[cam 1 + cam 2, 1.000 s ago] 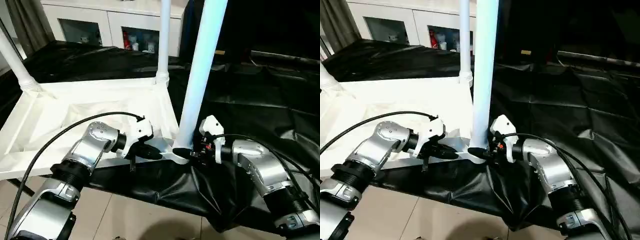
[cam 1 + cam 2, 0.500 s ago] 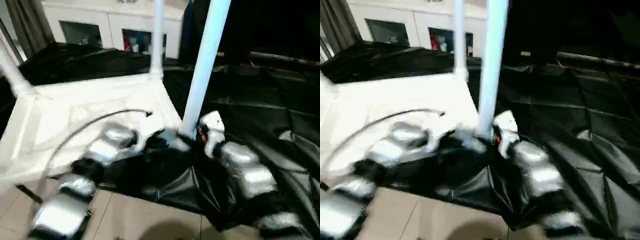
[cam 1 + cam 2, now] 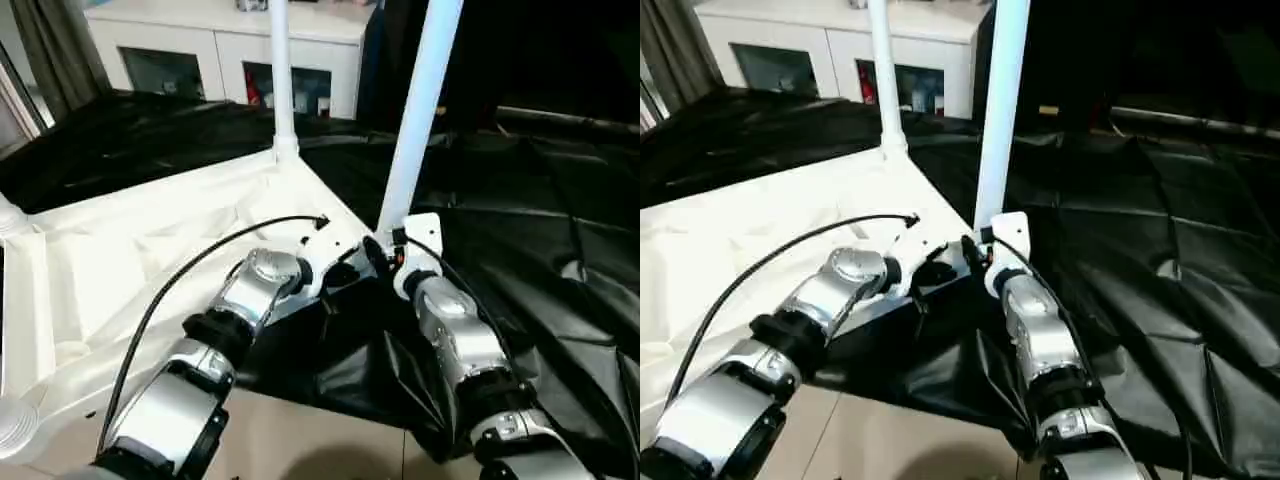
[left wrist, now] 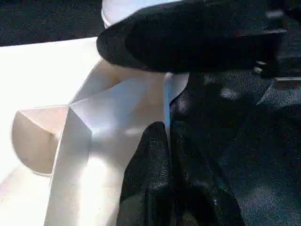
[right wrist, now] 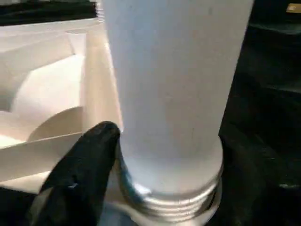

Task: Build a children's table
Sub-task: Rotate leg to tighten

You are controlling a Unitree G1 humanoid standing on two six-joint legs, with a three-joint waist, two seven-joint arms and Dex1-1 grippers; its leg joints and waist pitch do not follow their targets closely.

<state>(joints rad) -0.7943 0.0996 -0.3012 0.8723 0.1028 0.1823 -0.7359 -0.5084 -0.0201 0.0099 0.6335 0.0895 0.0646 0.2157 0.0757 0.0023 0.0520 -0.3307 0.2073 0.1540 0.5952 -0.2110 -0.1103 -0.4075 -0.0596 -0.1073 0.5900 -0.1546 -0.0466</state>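
Children's table (image 3: 120, 250) lies upside down on the black-draped desk (image 3: 520, 210), ribbed underside up, its near corner at the desk's front edge. Two legs stand upright in corner sockets: near leg (image 3: 415, 110) at the front corner between the two arms, far leg (image 3: 280, 70) at the corner behind it. A third socket with a leg stub sits at the far left (image 3: 8, 215).

Left tool (image 4: 167, 155): fingers pressed together, pinching the thin edge of the tabletop rim right beside the near leg's socket.

Right tool (image 5: 164, 155): fingers apart, straddling the base of the near leg just above its threaded end, one finger (image 5: 80, 165) on each side. Contact on the leg can't be confirmed; the finger sits close against it.

White cabinet (image 3: 230, 50) with glass doors stands behind the desk.
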